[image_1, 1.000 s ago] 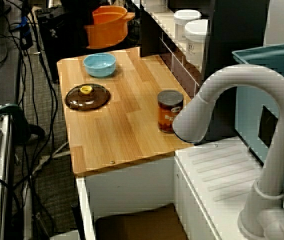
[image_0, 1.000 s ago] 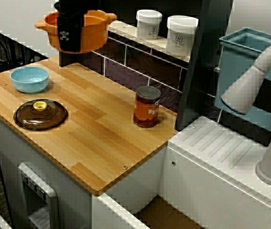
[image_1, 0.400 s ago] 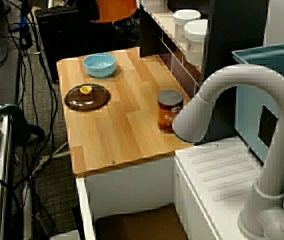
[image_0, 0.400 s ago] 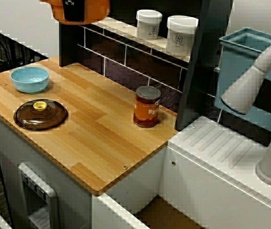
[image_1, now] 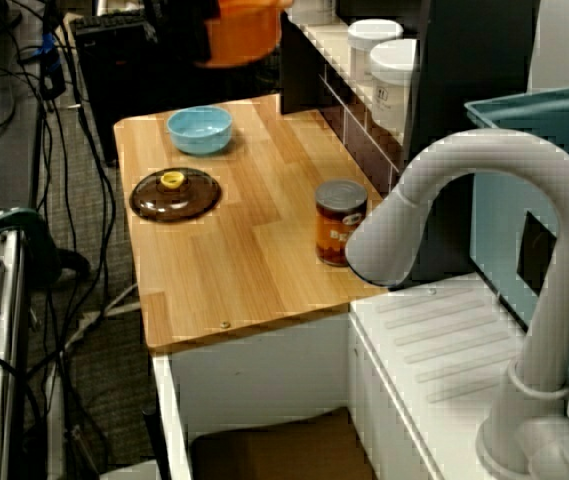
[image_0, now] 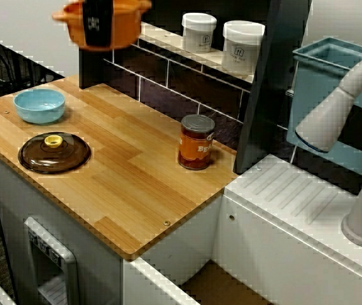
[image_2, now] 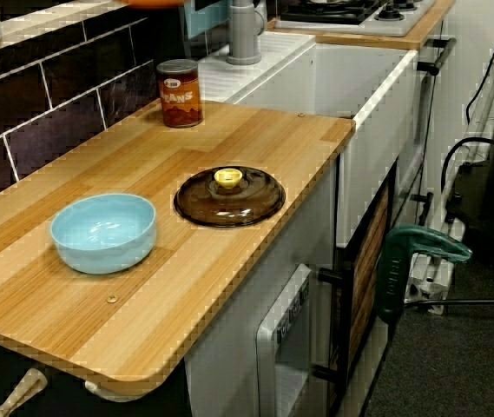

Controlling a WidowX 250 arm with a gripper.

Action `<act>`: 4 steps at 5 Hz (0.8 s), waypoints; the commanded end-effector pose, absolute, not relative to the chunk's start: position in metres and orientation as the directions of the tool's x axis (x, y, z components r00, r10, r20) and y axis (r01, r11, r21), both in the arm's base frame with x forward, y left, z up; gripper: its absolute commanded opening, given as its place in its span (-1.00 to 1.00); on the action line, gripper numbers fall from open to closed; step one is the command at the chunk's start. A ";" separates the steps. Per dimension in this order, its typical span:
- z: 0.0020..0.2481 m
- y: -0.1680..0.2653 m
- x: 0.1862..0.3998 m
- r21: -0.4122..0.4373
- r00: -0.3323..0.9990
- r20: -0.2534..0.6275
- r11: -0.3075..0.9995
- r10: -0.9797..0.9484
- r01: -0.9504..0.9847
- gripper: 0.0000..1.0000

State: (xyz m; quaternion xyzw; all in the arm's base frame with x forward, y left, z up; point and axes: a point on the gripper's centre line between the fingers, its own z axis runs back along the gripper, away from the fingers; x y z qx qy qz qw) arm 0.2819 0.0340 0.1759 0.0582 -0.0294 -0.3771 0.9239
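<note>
Front view over the counter: the gripper [image_0: 98, 28] hangs high at the far left, its black body across the near wall of the orange pot [image_0: 120, 25]. The pot is in the air with nothing under it, so the jaws are clamped on its wall, though the fingertips are too blurred to make out. It sits level with the shelf [image_0: 168, 43], left of the two white jars [image_0: 198, 32]. Below it on the wooden counter [image_0: 136, 190] stands the blue bowl [image_0: 39, 105], with the brown glass lid [image_0: 54, 152] just nearer. The can [image_0: 196, 142] stands well apart to the right, by the tiled back wall.

Seen from the sink end, past the white faucet [image_1: 484, 190], the orange pot [image_1: 244, 30] floats beyond the far edge of the counter, with a dark, blurred shape against its left side. The bowl [image_1: 200, 129] and lid [image_1: 175, 194] lie below and nearer.

Low view from the bowl end shows only an orange sliver of the pot [image_2: 155, 3] at the top edge. The gripper is out of sight there.
</note>
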 end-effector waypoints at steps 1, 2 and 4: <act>0.142 0.039 0.293 0.189 0.742 -0.009 0.728 -0.670 0.659 -1.00; 0.124 0.046 0.297 0.209 0.752 -0.014 0.733 -0.659 0.647 -1.00; 0.089 0.070 0.298 0.250 0.780 -0.021 0.752 -0.626 0.610 -1.00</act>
